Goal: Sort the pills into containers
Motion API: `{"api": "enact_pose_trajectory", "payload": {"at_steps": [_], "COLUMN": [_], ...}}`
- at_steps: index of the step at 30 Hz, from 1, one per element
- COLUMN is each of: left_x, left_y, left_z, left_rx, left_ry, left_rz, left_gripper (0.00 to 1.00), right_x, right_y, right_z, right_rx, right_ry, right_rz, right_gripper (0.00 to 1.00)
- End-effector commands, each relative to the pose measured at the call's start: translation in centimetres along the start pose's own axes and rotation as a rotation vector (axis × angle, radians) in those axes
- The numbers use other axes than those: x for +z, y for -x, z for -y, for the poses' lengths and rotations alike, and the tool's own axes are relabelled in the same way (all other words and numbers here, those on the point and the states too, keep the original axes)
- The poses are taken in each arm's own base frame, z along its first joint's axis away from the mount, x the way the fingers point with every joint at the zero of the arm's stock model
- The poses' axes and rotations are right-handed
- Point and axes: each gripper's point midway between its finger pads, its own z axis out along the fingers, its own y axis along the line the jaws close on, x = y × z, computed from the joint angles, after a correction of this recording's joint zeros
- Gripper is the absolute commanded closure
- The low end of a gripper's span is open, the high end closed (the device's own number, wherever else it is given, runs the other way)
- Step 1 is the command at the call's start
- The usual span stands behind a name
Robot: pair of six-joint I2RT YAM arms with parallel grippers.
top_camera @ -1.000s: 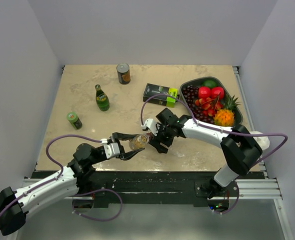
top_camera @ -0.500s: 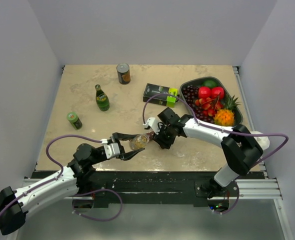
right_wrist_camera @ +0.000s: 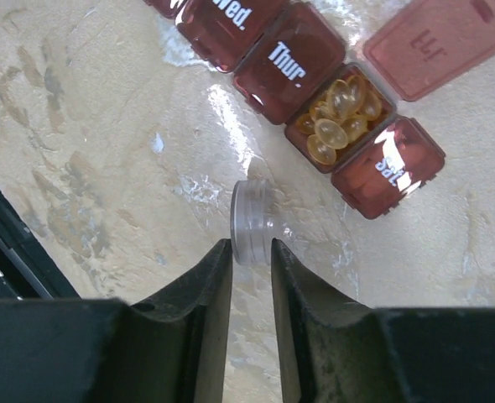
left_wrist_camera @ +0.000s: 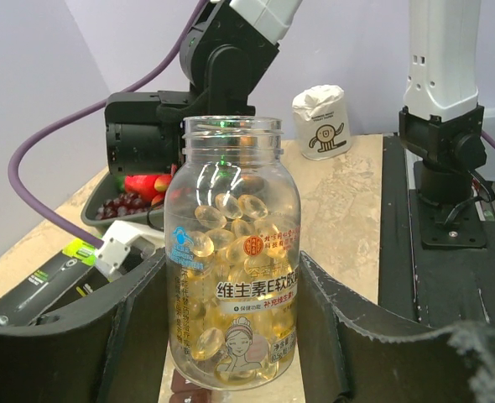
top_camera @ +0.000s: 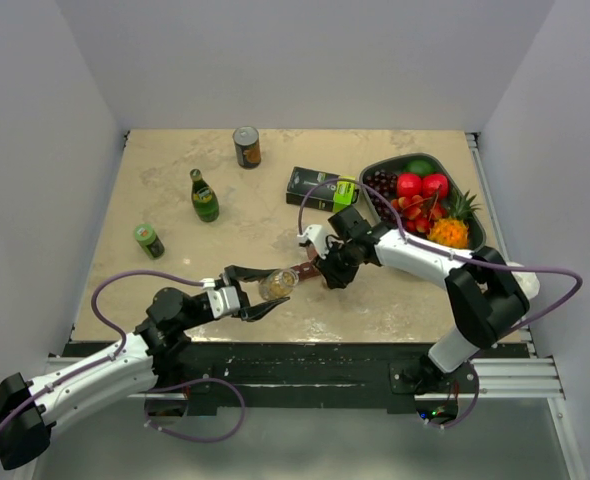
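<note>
An uncapped pill bottle (left_wrist_camera: 233, 311) of yellow capsules (left_wrist_camera: 231, 206) is gripped by its sides in the left pincer (left_wrist_camera: 232, 277), which is closed snugly onto it. A clear cap (right_wrist_camera: 252, 210) is pinched on edge between the nearly closed tips of the right pincer (right_wrist_camera: 250, 250), close above the worktop (right_wrist_camera: 105, 126). The dark red containers (right_wrist_camera: 294, 54) are laid just beyond that cap near the worktop's middle, and one compartment (between "Thur." and "Sat") is seen open, with its lid flipped back and capsules inside.

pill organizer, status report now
Left gripper jaws shut on open bottle; right gripper jaws shut on clear cap. Organizer Fri compartment open, holding capsules; Thur, Sat closed. Nothing blocking.
</note>
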Motion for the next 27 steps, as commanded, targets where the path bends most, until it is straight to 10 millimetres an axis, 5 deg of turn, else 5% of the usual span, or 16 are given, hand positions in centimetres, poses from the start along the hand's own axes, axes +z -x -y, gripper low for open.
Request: {"api": "enact_pose_trajectory", "payload": {"at_steps": [1, 14, 27], "left_x": [0.5, 0.5, 0.5], "left_y": [3.0, 3.0, 3.1], "left_z": [-0.7, -0.6, -0.5], "left_rx": [0.06, 0.061, 0.063], "left_ry": [0.017, 0.016, 0.012], "left_rz": [0.083, 0.082, 0.083], "left_gripper": [1.0, 1.0, 1.0], "right_x": [-0.8, -0.6, -0.8], "right_y": [1.7, 1.2, 0.7], "right_z": [0.1, 1.2, 2.6], "right_rx": [0.043, 0.115, 0.164], "right_ry": [0.064, 0.133, 0.13], "right_rz": [0.058, 0.058, 0.042], "right_gripper": [0.74, 0.8, 0.74]}}
